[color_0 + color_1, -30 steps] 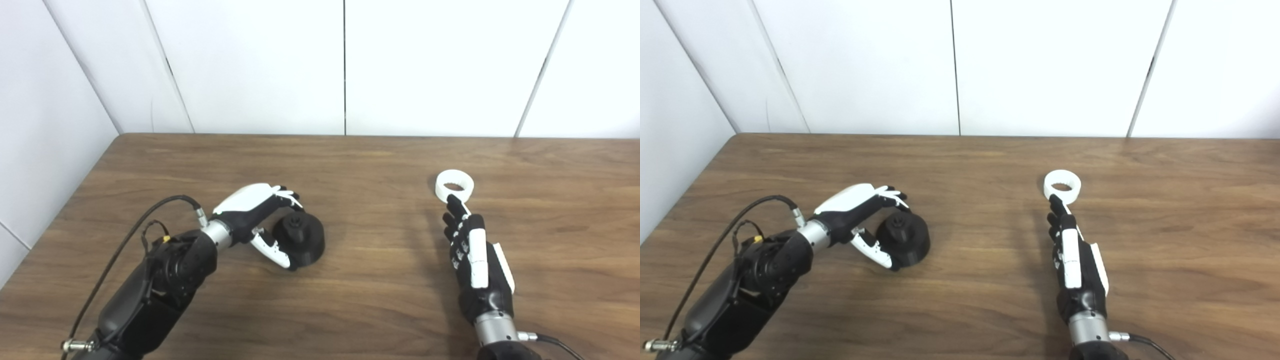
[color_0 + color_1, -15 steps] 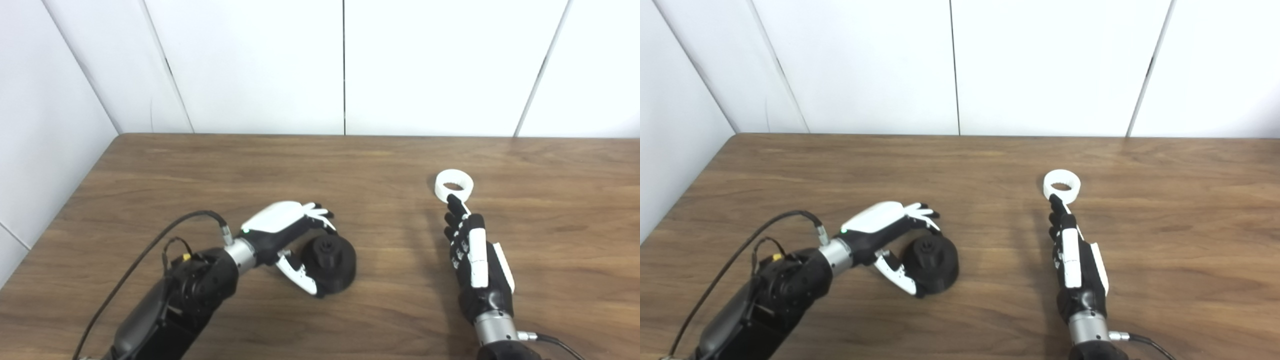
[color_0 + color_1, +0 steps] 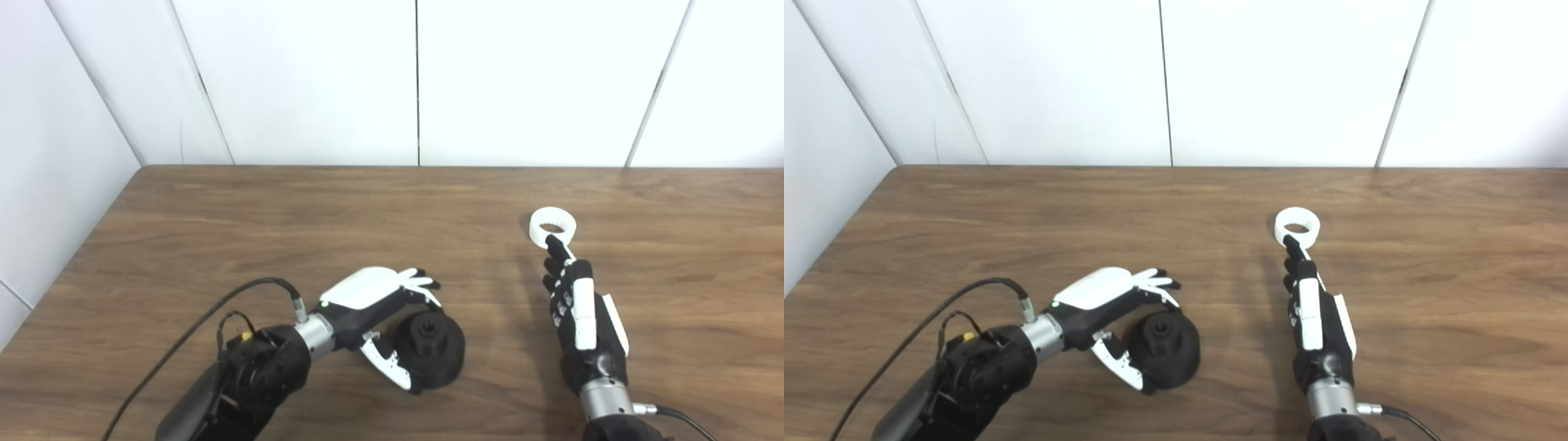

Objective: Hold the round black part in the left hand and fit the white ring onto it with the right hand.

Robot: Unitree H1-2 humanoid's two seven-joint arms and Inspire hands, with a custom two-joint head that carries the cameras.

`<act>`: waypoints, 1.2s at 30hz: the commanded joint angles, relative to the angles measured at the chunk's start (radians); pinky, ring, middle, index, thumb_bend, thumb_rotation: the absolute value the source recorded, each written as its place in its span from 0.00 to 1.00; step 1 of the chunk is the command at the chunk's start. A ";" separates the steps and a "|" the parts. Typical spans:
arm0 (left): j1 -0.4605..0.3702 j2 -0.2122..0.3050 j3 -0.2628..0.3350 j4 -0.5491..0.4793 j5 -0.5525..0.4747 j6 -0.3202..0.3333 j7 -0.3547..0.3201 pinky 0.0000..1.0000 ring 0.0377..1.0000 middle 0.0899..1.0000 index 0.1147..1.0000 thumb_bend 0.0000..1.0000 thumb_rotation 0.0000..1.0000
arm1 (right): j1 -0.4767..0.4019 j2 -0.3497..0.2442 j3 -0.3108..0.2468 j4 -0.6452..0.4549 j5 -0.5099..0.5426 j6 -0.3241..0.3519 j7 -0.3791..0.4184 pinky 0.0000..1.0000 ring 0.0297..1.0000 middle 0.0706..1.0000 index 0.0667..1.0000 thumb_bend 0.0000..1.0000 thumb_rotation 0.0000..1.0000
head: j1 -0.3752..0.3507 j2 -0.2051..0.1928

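Observation:
The round black part [image 3: 432, 350], a squat disc with a raised hub on top, sits low at the table's front centre. My left hand [image 3: 381, 300] is shut on it, fingers over its far side and thumb against its near side. The white ring [image 3: 553, 214] lies flat on the table to the right. My right hand [image 3: 583, 318] is open with its fingers stretched out straight towards the ring. Its longest fingertip [image 3: 551, 242] reaches the ring's near edge; I cannot tell whether they touch. The same scene shows in the right eye view, with the black part [image 3: 1167, 349] and the ring [image 3: 1297, 215].
The wooden table [image 3: 306, 208] ends at white wall panels behind and on the left. A black cable [image 3: 202, 318] loops from my left forearm over the table.
My left hand has carried the black part to the right and nearer the front edge. The right hand and the ring have stayed put. The camera has shifted slightly.

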 commanded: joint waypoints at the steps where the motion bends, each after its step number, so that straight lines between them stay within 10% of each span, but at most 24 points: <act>1: 0.009 0.004 -0.014 -0.023 0.023 -0.014 -0.024 0.95 1.00 0.93 0.64 0.89 0.27 | -0.007 0.018 0.006 -0.032 -0.001 -0.027 0.003 1.00 0.99 0.97 0.92 0.72 1.00 | 0.000 0.002; 36: 0.041 -0.036 0.010 -0.011 -0.051 0.038 -0.058 0.93 1.00 0.95 0.63 0.90 0.25 | -0.009 0.002 -0.005 -0.058 0.007 -0.002 0.013 1.00 0.99 0.97 0.92 0.70 1.00 | -0.002 0.011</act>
